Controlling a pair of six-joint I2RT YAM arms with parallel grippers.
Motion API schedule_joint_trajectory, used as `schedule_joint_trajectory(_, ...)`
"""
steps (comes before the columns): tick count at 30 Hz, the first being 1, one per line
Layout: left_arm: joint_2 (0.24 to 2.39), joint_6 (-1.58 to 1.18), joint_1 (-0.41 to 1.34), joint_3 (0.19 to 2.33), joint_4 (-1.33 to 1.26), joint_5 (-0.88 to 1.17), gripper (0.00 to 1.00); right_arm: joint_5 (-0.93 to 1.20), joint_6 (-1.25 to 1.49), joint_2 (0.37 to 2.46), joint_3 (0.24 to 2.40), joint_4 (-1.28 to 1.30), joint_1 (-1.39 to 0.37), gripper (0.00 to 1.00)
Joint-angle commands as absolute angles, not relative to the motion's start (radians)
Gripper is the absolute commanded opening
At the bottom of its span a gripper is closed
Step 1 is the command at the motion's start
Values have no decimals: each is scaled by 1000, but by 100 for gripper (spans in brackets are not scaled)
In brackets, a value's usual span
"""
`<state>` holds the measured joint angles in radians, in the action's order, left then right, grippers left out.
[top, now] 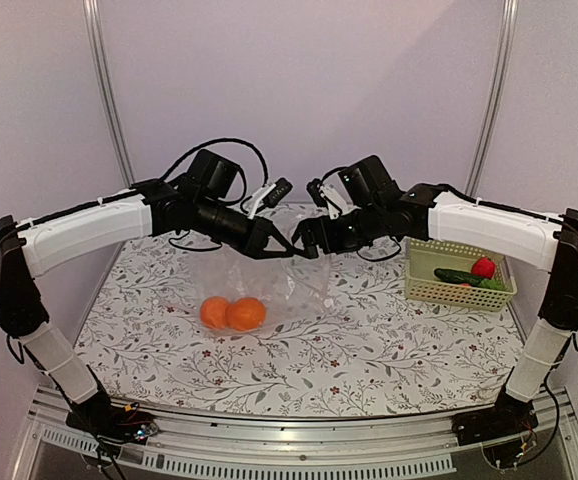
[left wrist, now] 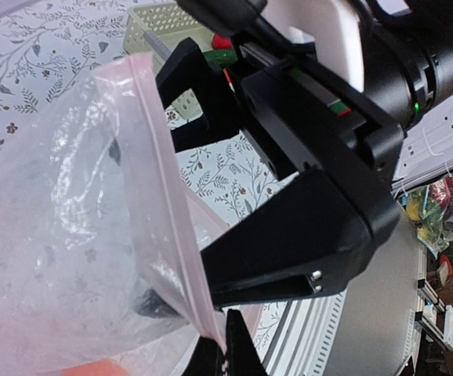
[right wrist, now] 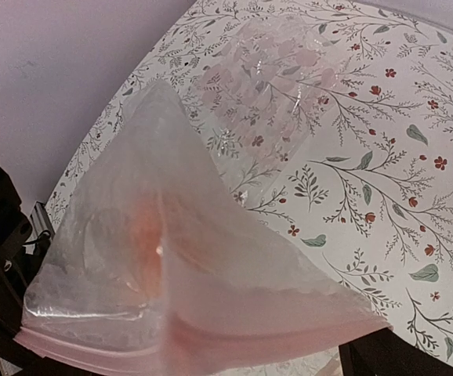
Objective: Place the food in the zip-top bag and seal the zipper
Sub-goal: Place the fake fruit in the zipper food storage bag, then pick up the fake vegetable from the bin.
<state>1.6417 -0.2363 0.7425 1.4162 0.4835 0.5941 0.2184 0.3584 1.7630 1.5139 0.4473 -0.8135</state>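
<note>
The zip-top bag (top: 259,280) hangs lifted at the middle of the desk (top: 369,350), a large clear sheet of crinkly plastic that catches the light in creases. Its lower part sags down to the surface. Through the film I see two round, smooth oranges (top: 247,313) lying side by side and touching inside the bag's bottom. In my right wrist view they show only as a blurred orange glow behind the plastic. Along the bag's top edge runs the zipper (left wrist: 164,188), a thin, pale pink strip, flat and slightly wavy. My left jaws are closed tight on that strip, pinching it at the bottom of my left wrist view and holding the edge up. My right jaws stand wide open just beside them, two blunt black wedges gripping nothing. The bag's pink edge lies across the gap between them in my right wrist view. Whether either wedge touches the plastic I cannot tell. Well off to my right sits a pale yellow-green lattice basket (top: 439,293), rectangular with perforated walls. It holds a dark green cucumber (top: 456,276) lying lengthwise and a small red fruit (top: 483,267) just beside it. The desk is covered in a white cloth printed with grey leafy sprigs and tiny red flowers.
</note>
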Motion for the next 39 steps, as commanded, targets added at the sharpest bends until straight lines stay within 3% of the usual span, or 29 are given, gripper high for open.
schedule_joint_trajectory(1,1614,-231,756,1408,481,552,0,204,350,1733,1524,443,-816,93)
schedule_joint_trajectory(14,1607,-241,718,1418,517,454,0,176,258,1492,1391,494,-819,94)
schedule_joint_trajectory(22,1611,-250,715,1416,512,459,0,-78,193,1339,1336,596,-796,95)
schedule_joint_trajectory(33,1605,-251,715,1414,511,457,0,-303,287,1270,1290,729,-661,94)
schedule_joint_trajectory(39,1601,-252,715,1414,510,457,0,-314,341,1274,1247,793,-502,94)
